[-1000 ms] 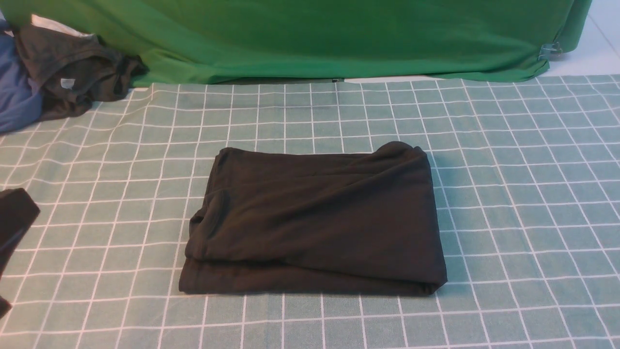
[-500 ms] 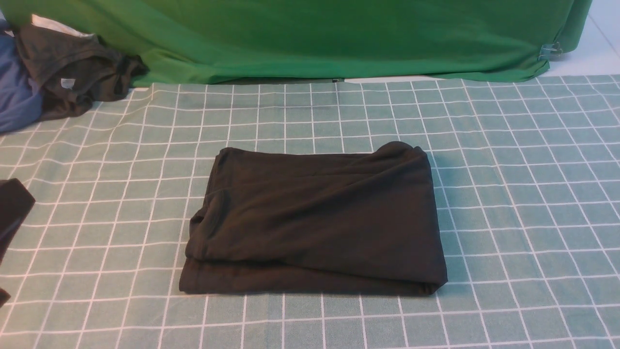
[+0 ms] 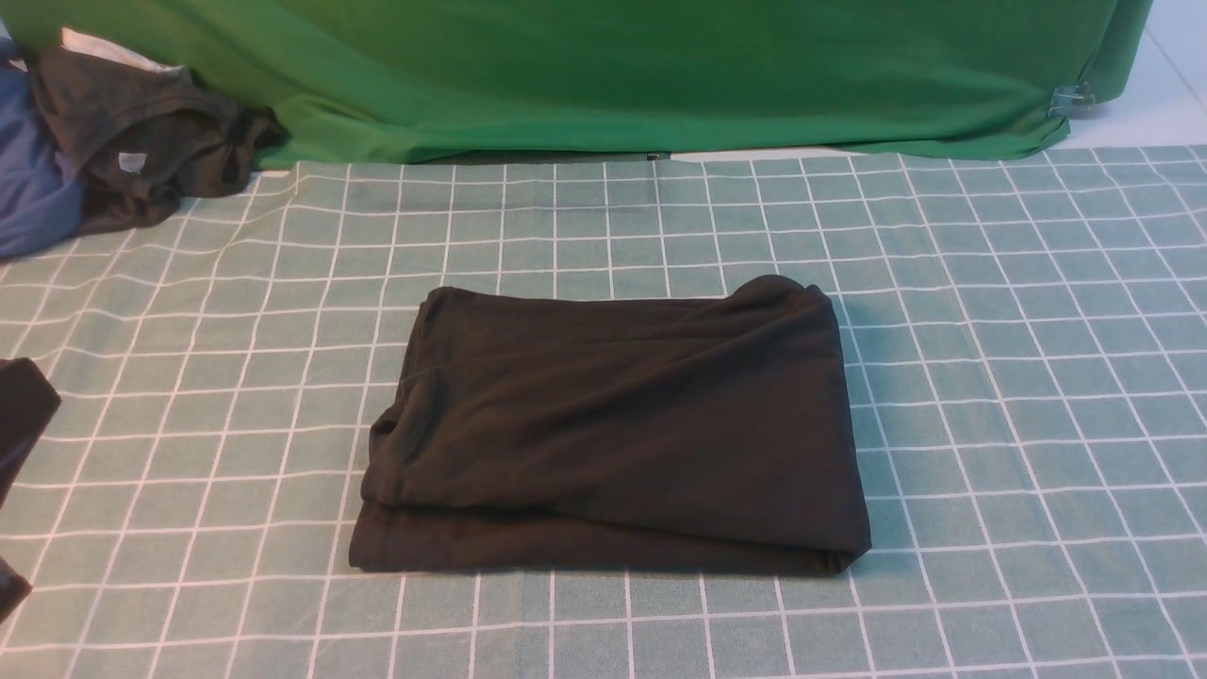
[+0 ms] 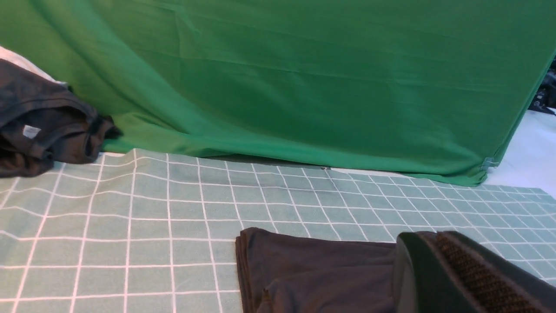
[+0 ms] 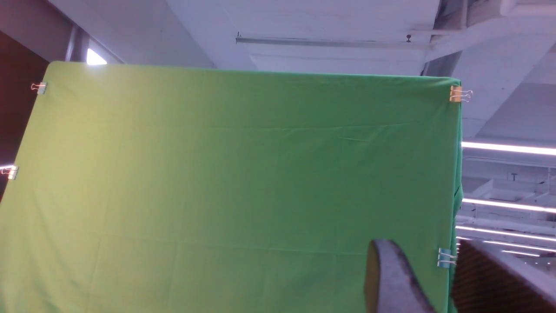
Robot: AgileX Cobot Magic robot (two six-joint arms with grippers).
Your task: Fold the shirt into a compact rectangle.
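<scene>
At the front view's left edge, well to the left of the shirt (image 3: 613,434), the left arm (image 3: 19,424) shows only as a matte black, rounded-cornered block. In its wrist view, the left pincer (image 4: 438,278) has smooth black fingers with a dark brown, finely ribbed pad (image 4: 478,278). The right pincer (image 5: 434,282) has a grey, grainy, rounded finger (image 5: 391,278) and a facing one with a dark reddish-brown ribbed pad (image 5: 486,282).

Green backdrop cloth (image 3: 613,75) clipped upright, checked teal tablecloth (image 3: 1018,377) — white ceiling (image 5: 304,26), strip lights (image 5: 508,148)
</scene>
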